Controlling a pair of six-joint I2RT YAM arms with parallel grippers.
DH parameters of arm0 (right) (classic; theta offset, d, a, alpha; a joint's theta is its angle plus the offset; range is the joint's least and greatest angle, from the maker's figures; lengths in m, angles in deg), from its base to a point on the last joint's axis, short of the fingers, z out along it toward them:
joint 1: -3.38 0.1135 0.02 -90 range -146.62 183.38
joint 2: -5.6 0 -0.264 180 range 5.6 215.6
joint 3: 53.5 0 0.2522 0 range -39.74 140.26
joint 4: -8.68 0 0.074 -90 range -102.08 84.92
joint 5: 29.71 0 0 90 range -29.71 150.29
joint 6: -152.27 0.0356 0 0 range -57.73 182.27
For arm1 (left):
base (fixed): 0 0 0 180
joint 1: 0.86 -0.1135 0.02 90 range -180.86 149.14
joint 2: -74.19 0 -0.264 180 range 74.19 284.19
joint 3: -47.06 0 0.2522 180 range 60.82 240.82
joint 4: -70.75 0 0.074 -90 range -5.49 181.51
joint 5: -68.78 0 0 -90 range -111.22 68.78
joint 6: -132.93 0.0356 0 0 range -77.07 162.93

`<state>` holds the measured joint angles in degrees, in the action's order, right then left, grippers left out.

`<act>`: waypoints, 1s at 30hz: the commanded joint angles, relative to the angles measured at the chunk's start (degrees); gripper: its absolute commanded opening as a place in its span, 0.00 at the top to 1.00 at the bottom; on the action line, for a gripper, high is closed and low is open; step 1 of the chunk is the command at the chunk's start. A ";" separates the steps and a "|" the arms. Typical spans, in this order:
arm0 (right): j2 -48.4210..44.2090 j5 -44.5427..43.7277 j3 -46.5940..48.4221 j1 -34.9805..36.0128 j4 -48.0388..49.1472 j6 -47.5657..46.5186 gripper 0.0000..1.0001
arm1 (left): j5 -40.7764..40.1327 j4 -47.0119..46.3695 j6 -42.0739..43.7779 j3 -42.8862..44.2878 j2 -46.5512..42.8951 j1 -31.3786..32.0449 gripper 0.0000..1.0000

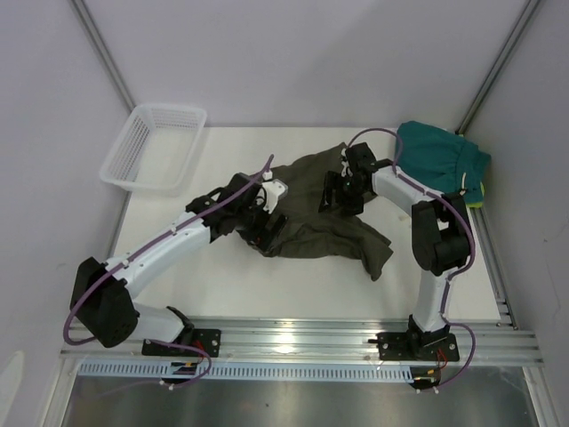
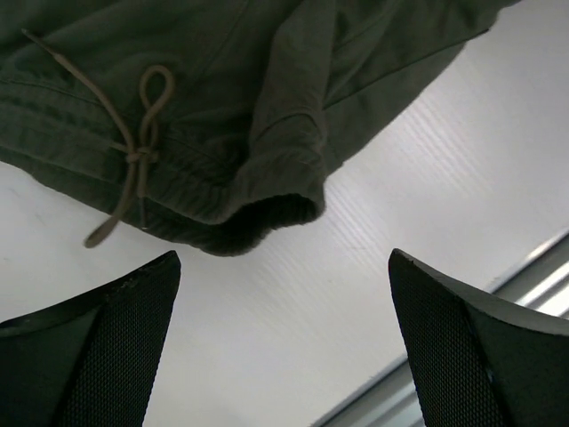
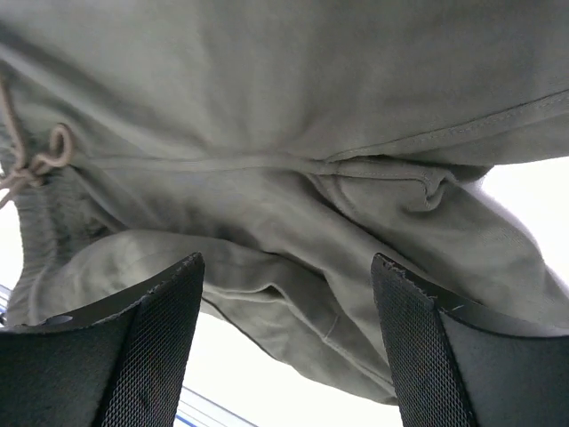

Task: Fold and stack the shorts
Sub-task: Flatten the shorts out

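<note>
You're watching what looks like a robotics lab test cell rather than a home. Plain grey panels [image 1: 284, 53] close in a white table [image 1: 311, 294], with metal struts [image 1: 102, 53] rising at 11 and 1 o'clock. At 6 o'clock an aluminium rail [image 1: 293, 336] carries the left arm's base [image 1: 182, 342] and the right arm's base [image 1: 418, 345], bolted side by side. A white plastic basket [image 1: 156, 147] sits at 10 o'clock.

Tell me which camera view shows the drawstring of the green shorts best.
The left wrist view. There the drawstring is close and sharp, with its bow, knot and a loose end, on the green shorts. The right wrist view shows only one loop at its left edge. In the top view it is too small to tell.
</note>
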<state>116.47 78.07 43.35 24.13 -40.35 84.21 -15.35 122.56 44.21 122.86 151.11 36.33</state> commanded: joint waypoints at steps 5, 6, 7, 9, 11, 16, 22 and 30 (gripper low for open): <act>3.56 0.77 2.69 0.52 -0.42 -0.93 0.23 | -4.12 -7.98 13.83 1.42 1.82 2.27 0.01; 4.61 0.68 2.95 0.60 -0.50 -0.93 0.23 | -3.50 -7.90 15.40 2.29 3.74 2.27 0.01; 5.05 0.68 3.56 0.60 -0.85 -0.93 0.23 | -2.45 -7.29 16.03 2.64 4.80 2.27 0.01; 6.02 0.41 4.18 0.52 -1.38 -0.93 0.23 | 2.03 -6.32 17.35 4.30 7.43 2.27 0.01; 6.37 0.33 4.98 0.52 -1.65 -1.01 0.23 | 6.06 -3.78 18.66 6.24 9.37 2.27 0.01; 7.78 0.32 7.00 0.34 -2.79 -1.02 0.24 | 11.45 0.01 19.11 8.09 13.68 2.36 0.04; 9.01 0.50 8.05 -0.18 -3.23 -1.10 0.31 | 9.16 3.17 19.12 8.79 15.71 2.27 0.48; 11.38 0.33 10.51 -1.42 -4.63 -1.63 0.31 | 11.10 3.89 16.30 3.10 11.96 2.62 1.00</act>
<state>126.35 78.34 50.57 23.43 -43.56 83.62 -5.71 125.94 61.78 128.34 167.24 38.41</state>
